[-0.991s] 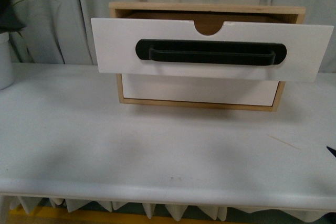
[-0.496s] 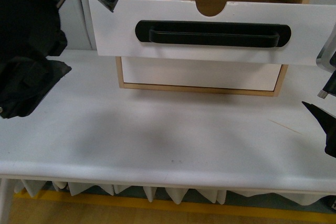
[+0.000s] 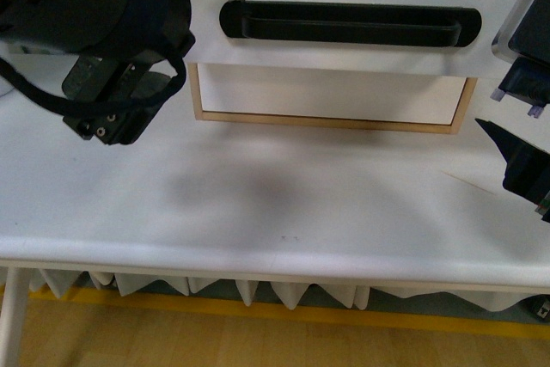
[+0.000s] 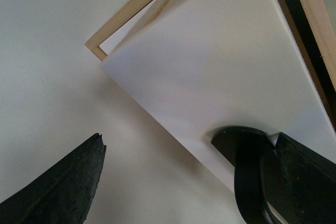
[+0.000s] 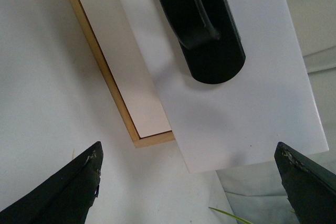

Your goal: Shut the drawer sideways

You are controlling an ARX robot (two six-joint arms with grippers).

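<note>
White is most of what shows: the wide white-fronted drawer [image 3: 378, 53] with its long black bar handle [image 3: 344, 23] stands pulled well forward of the pale wooden cabinet frame [image 3: 326, 120], overhanging the plain white lower drawer front [image 3: 331, 92], all on the white worktop [image 3: 258, 212]. So the closing is not yet done; by my reading this is the approach, with both arms flanking the drawer's two ends. The left hand [image 4: 189, 140] is spread open, one black finger off over the worktop and the other across the rounded end of the handle plate, near the front's left end. The right hand [image 5: 187, 148] is likewise parted wide, with the drawer's right end framed between its fingers. Whether either hand touches the front I cannot tell. What is left appears to be the whole push: setting a hand against the front and sliding the drawer back until it sits flush in the frame.
</note>
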